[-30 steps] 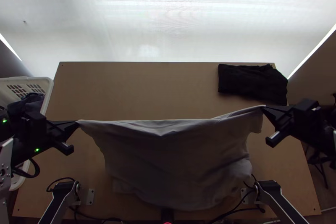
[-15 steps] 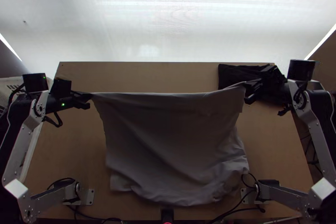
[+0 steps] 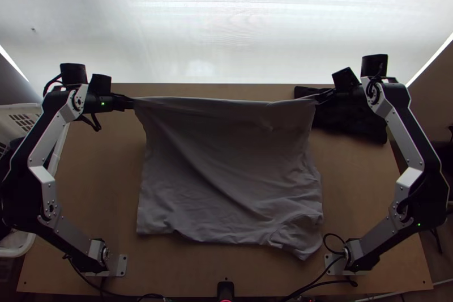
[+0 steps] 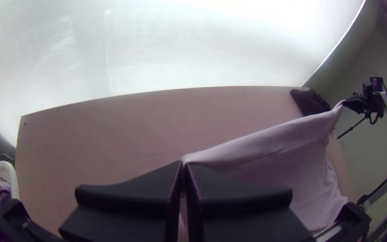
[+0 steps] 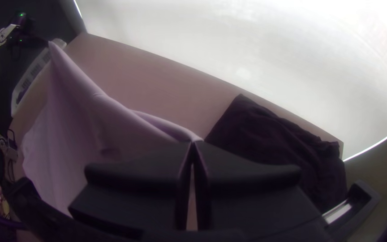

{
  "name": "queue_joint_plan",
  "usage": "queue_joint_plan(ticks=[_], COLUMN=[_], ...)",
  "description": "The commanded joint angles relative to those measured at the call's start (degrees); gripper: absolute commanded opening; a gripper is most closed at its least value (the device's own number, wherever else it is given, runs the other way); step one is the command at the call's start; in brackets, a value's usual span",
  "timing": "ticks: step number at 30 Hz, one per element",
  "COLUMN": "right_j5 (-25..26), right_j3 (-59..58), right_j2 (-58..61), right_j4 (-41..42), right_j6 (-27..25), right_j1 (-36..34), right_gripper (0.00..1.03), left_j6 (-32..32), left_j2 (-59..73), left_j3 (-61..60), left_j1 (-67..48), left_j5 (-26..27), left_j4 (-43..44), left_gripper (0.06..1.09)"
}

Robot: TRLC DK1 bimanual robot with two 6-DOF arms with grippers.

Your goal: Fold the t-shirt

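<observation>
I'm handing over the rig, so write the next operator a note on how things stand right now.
Left gripper: shut on one far corner of the grey shirt.
Right gripper: shut on the other far corner.
Shirt: far edge drawn out between them, the rest spread toward the table's near side, wrinkled.
Black cloth: at the far right corner.
Done: shirt gripped and opened out; no finished fold.
Left: probably lay it flat, then fold.
</observation>
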Motion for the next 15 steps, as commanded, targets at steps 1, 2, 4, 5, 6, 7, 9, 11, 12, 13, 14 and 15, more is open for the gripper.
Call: queue_joint_plan(ticks=[1, 2, 4, 5, 6, 7, 9, 11, 12, 13, 14, 15], right_j5=[0.5, 0.5, 0.5, 0.5, 0.5, 0.5, 0.5, 0.5, 0.5, 0.5, 0.6, 0.6], right_j3=[2.6, 2.7, 2.7, 2.7, 2.2, 1.7, -0.4, -2.9, -3.9, -5.0, -5.8, -6.7], right_j2=[4.7, 4.6, 4.1, 3.7, 3.0, 2.1, -0.6, -3.5, -4.8, -6.0, -6.8, -7.4], right_j4=[0.2, 0.2, 0.1, -0.4, -0.9, -1.8, -2.6, -2.6, -2.6, -2.9, -4.0, -4.8], right_j6=[0.6, 0.7, 0.9, 0.9, 0.9, 0.8, 0.8, 0.7, 0.7, 0.6, 0.2, -0.2], right_j1=[0.2, 0.2, 0.2, 0.2, 0.2, 0.2, 0.2, 0.2, 0.2, 0.2, 0.2, 0.2], right_gripper=[0.03, 0.03, 0.03, 0.03, 0.03, 0.03, 0.03, 0.03, 0.03, 0.03, 0.03, 0.03], left_j6=[2.1, 2.1, 2.3, 2.9, 3.4, 3.7, 3.7, 3.6, 3.7, 3.7, 3.7, 4.1], left_j2=[4.9, 4.8, 4.9, 4.9, 4.8, 4.4, 3.1, 2.1, 2.1, 2.0, 1.9, 1.9], left_j3=[3.3, 3.3, 3.9, 4.3, 4.9, 5.1, 4.7, 4.0, 4.1, 3.9, 3.4, 3.2], left_j1=[-1.7, -2.0, -2.8, -3.5, -4.1, -4.3, -4.4, -4.3, -4.1, -4.0, -3.9, -3.9], left_j5=[-2.0, -2.1, -3.3, -4.4, -5.7, -5.8, -5.9, -6.0, -6.4, -6.4, -6.5, -6.6], left_j4=[-2.5, -3.6, -6.5, -8.7, -11.2, -12.8, -14.8, -16.0, -18.1, -19.3, -20.5, -22.3], left_gripper=[0.10, 0.10, 0.10, 0.10, 0.10, 0.10, 0.10, 0.10, 0.10, 0.10, 0.10, 0.10])
